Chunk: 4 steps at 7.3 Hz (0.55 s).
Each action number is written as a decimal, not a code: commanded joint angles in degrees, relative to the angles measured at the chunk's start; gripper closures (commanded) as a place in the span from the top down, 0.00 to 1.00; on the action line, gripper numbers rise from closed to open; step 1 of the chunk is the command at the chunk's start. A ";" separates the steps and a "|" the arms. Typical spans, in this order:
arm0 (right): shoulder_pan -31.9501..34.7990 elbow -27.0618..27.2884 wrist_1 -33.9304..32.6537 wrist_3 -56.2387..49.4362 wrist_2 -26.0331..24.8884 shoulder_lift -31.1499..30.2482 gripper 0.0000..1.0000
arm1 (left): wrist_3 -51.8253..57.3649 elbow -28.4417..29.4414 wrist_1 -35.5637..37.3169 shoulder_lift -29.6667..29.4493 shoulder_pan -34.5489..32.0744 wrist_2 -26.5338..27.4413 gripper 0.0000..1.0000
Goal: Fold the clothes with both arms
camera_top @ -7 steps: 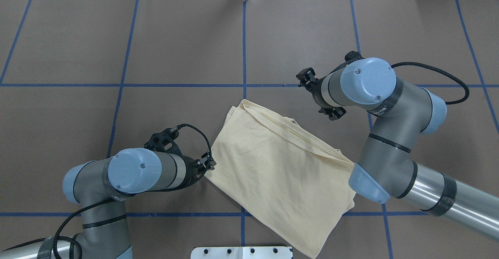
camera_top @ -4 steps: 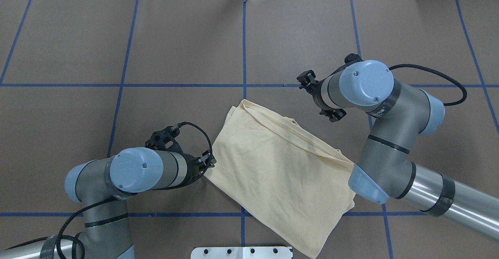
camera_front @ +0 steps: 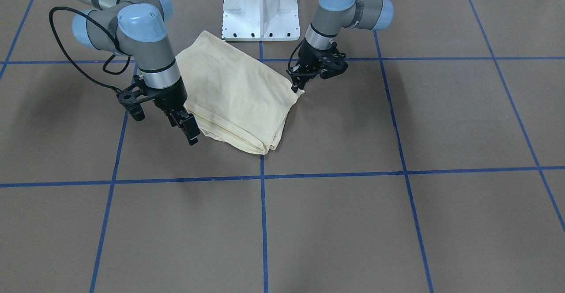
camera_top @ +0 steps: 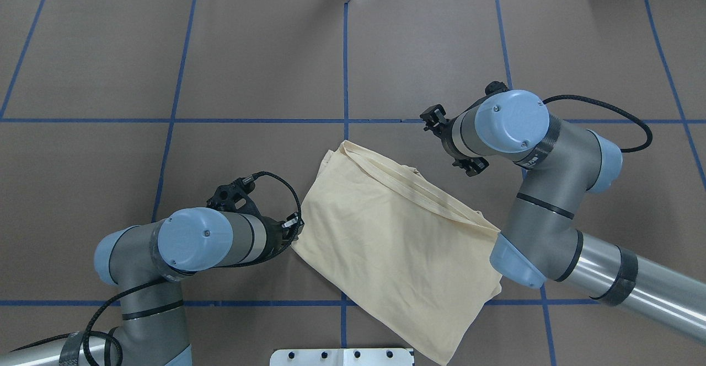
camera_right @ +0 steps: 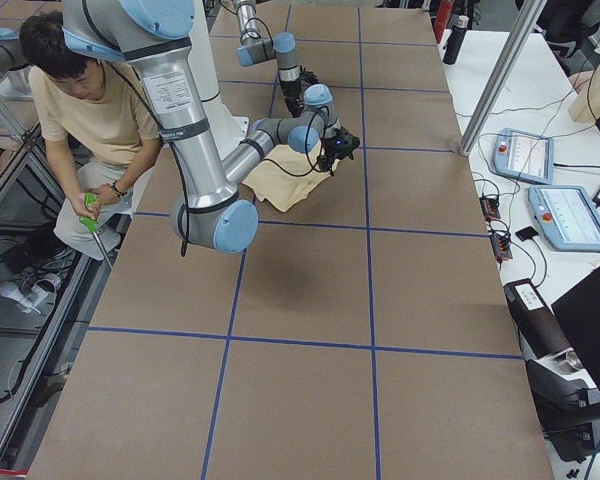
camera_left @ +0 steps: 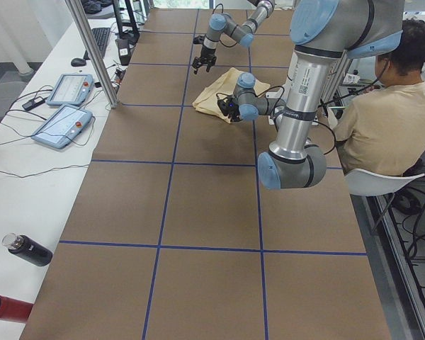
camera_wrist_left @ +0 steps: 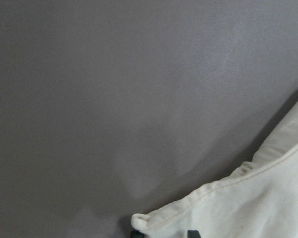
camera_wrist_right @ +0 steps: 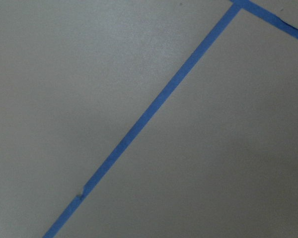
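Checking both arms on the shirt (camera_front: pixel 234 94): it is folded into a rough rectangle and lies skewed on the table (camera_front: pixel 397 218), straddling the centre blue tape line (camera_front: pixel 263 222). One corner reaches the white pedestal (camera_front: pixel 259 6). The plain cream side is up, and the layered edges face away from the robot.

Left tool (camera_front: pixel 295 88) is down at the shirt's corner on the robot's left side, tips right at the hem. Left wrist view shows that hemmed corner (camera_wrist_left: pixel 213 198) at the bottom of frame with two dark tip ends beside it. It is still closing, not yet clamped on the cloth.

Right tool (camera_front: pixel 189 129) hangs tilted just beside the stacked edge on the opposite side, with nothing in it. Its fingers are wide open. Right wrist view shows only table and tape.

A seated person (camera_left: pixel 382 120) is beside the robot in the side views.
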 commanded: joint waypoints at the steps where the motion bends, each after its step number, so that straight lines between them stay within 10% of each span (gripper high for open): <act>1: -0.27 -0.04 0.01 -0.09 0.00 -0.26 1.00 | 0.71 0.10 -0.09 -0.13 -1.13 0.94 0.00; 4: -0.96 -0.04 0.01 0.00 -0.17 -0.35 1.00 | 9.92 13.58 -5.49 -7.85 -12.96 1.91 0.00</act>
